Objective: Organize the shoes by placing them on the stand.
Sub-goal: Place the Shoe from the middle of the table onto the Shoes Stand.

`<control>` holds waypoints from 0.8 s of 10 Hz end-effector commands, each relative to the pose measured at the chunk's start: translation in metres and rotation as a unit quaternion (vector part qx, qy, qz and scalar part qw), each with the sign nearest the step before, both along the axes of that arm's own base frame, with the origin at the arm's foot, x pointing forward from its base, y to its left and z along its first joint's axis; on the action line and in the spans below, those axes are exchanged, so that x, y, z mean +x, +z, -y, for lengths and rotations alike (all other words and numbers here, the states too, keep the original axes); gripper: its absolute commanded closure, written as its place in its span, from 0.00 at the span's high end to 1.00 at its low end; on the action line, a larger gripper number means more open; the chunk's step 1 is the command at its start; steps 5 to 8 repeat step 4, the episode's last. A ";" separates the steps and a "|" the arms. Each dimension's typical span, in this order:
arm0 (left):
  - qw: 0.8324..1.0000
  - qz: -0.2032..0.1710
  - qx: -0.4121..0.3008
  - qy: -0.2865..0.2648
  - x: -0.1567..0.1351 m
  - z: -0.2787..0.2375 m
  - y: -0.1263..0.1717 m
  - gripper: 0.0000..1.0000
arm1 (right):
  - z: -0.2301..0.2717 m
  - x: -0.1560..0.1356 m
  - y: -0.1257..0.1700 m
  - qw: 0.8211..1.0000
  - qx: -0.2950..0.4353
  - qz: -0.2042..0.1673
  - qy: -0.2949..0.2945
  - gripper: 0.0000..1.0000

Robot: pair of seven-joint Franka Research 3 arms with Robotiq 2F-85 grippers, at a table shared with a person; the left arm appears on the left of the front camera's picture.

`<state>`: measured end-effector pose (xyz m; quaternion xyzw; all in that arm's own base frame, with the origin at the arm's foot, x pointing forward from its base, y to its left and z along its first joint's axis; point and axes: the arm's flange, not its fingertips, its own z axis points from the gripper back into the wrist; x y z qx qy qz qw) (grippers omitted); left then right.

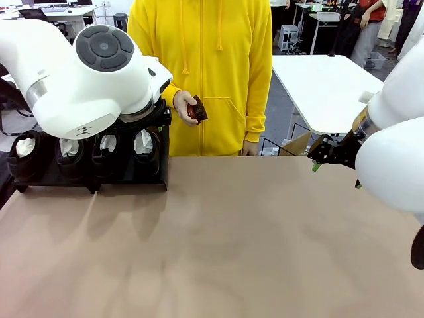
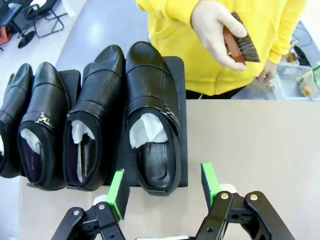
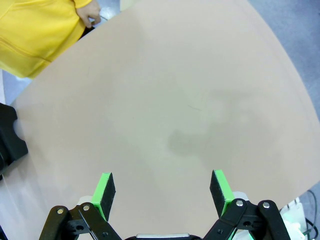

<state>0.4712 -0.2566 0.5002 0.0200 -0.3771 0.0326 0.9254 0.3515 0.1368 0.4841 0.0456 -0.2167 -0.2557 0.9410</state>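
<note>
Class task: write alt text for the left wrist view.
Four black shoes stuffed with white paper sit side by side on a black stand, with the open left claw just above the nearest one. Behind, a person in yellow holds a small brush.

left end effector open, right end effector open, both empty

Even, bright overhead light falls across the matte tan table; soft, diffuse shadows pool under the white robot arm; pale sheen glints on the glossy black leather shoes; wrist views bow at the edges; focus stays sharp.
</note>
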 end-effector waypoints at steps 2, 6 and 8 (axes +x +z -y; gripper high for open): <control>1.000 0.008 0.003 0.000 0.002 0.001 0.002 0.76 | 0.002 0.003 0.001 1.000 0.004 0.005 0.010 1.00; 1.000 0.008 0.003 0.000 0.002 0.001 0.002 0.76 | 0.002 0.003 0.001 1.000 0.004 0.005 0.010 1.00; 1.000 0.008 0.003 0.000 0.002 0.001 0.002 0.76 | 0.002 0.003 0.001 1.000 0.004 0.005 0.010 1.00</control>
